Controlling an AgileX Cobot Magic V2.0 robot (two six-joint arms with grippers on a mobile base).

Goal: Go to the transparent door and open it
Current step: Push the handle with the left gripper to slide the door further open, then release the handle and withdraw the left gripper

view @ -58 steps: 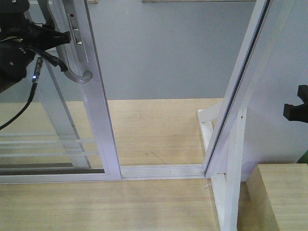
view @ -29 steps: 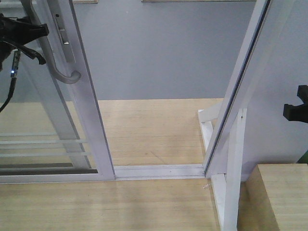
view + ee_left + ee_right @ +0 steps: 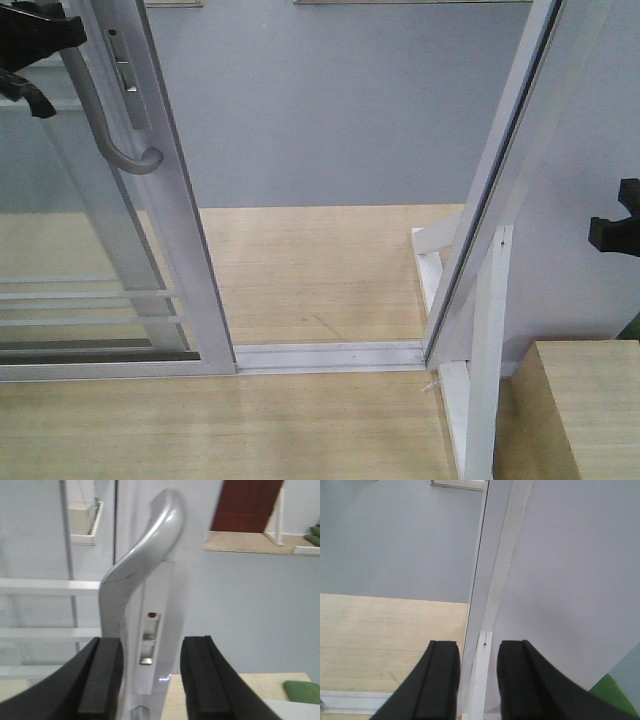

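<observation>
Front view: the transparent door (image 3: 90, 230) stands at nine o'clock, its curved grey handle (image 3: 108, 120) beside the left hand (image 3: 30, 45) at ten o'clock; a wide gap is already open. Left wrist view: spread fingers (image 3: 102, 675) are off the handle, which stands beyond them; the hand is moving up and away. Right wrist view: the right hand (image 3: 470, 680) is spread, idle. No writing is legible.
</observation>
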